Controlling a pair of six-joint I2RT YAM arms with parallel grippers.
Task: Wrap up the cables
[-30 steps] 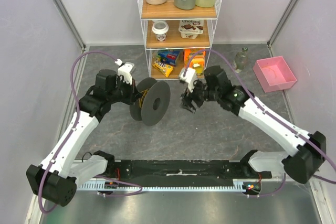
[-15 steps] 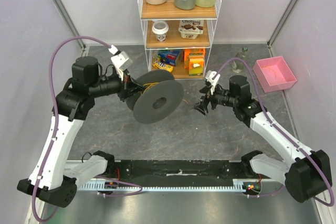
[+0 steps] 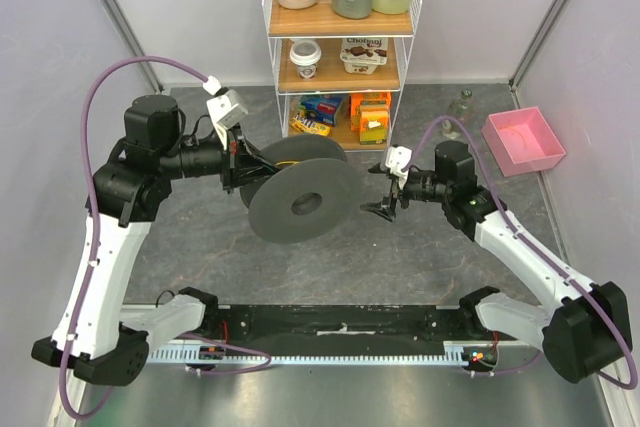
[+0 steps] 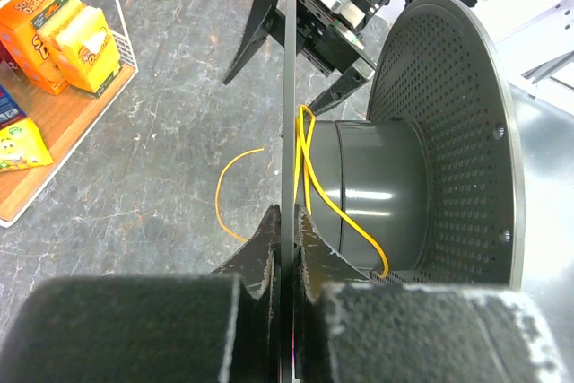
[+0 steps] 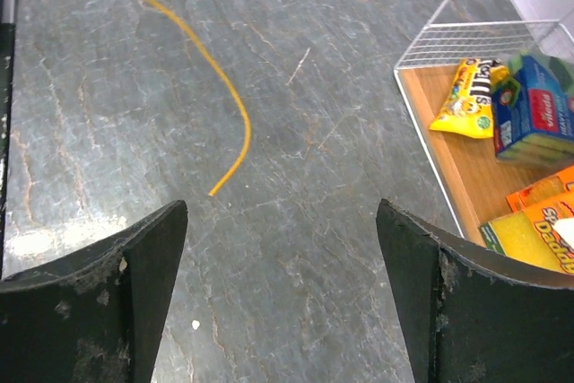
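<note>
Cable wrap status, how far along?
Done: a few turns of cable sit on the spool hub. In hand: left hand clamps the spool's flange; right hand is open and empty beside it. Left: a loose tail with a free end is off the spool, to be wound on.

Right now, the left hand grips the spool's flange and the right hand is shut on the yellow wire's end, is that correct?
Not quite: the right hand is open and empty. The right wrist view shows the end of the yellow wire loose ahead of it. The rest holds.
</note>
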